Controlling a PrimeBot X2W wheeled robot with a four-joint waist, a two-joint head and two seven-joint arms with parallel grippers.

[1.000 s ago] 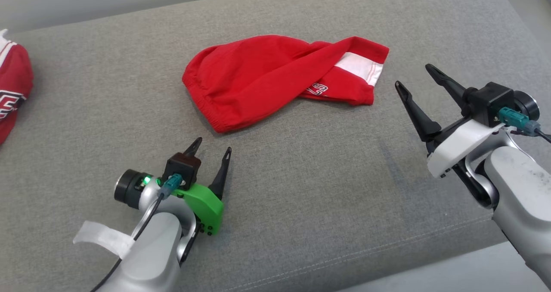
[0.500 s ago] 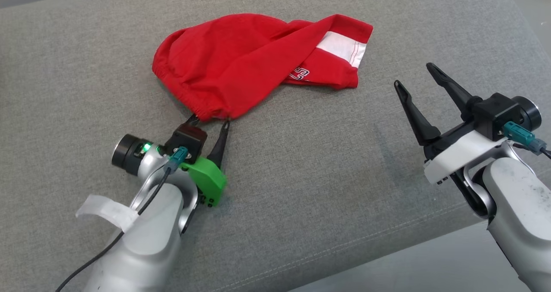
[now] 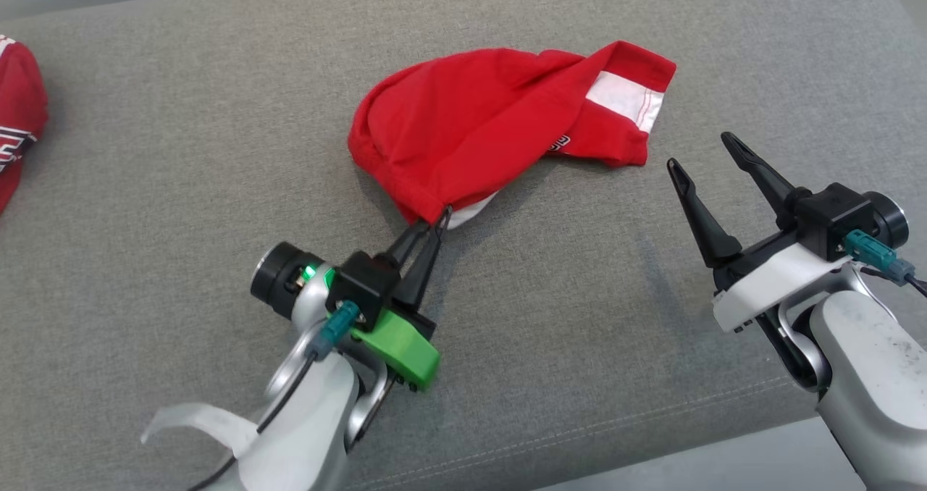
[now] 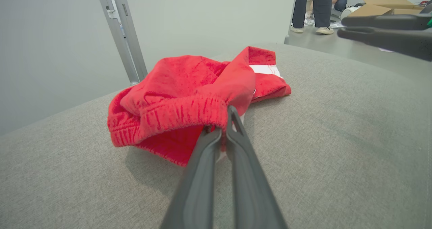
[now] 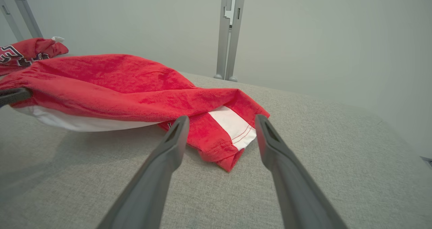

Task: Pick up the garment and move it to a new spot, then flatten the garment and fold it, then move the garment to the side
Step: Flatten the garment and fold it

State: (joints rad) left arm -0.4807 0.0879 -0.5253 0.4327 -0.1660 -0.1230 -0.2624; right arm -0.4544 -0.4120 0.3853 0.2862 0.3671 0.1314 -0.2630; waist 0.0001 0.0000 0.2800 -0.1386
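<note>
Watching from my remote station: the robot's left gripper [image 3: 442,214] is pressed together on the elastic hem of a crumpled red cloth garment with a white panel [image 3: 471,122]. The garment lies around the middle of a broad grey fabric cushion [image 3: 181,201], toward its far side. The pinched hem is drawn to a point and raised a little off the cushion, with a sliver of white showing beneath it. The rest of the garment rests bunched on the cushion.

The right gripper [image 3: 699,150] hangs over the cushion's near right part. Its two dark fingers are spread wide and hold nothing, with the tips aimed at the garment's white-panelled end but apart from it.

A second red garment with lettering [image 3: 18,129] lies at the cushion's left edge. Beyond the cushion's far side are a grey metal post [image 4: 125,36] and a person's legs [image 4: 317,6].
</note>
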